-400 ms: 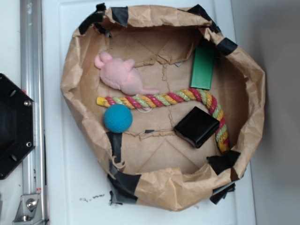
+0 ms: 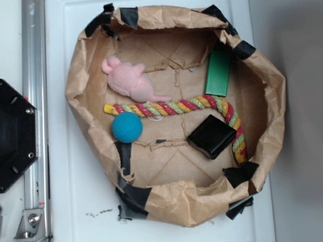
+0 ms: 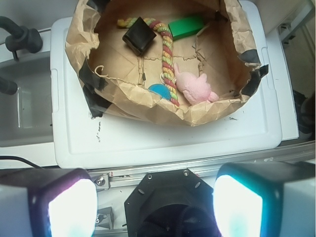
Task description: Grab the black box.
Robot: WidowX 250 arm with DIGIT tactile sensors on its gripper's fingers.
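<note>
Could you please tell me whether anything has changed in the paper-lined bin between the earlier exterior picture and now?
Nothing has visibly changed. The small glossy black box still lies against the multicoloured rope toy, with the teal ball, pink plush mouse and green flat block where they were. The gripper is open, far from the bin, holding nothing.

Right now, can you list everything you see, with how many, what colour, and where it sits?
Glossy black box: one, black, bin floor, against the rope's bend.
Braided rope toy: one, red, yellow and green, across the middle.
Teal ball: one, beside the rope's end.
Pink plush mouse: one, touching the rope.
Green flat block: one, leaning on the wall.
Brown paper bin: one, black-taped, on a white lid.
Gripper: open, back over the robot base.
</note>
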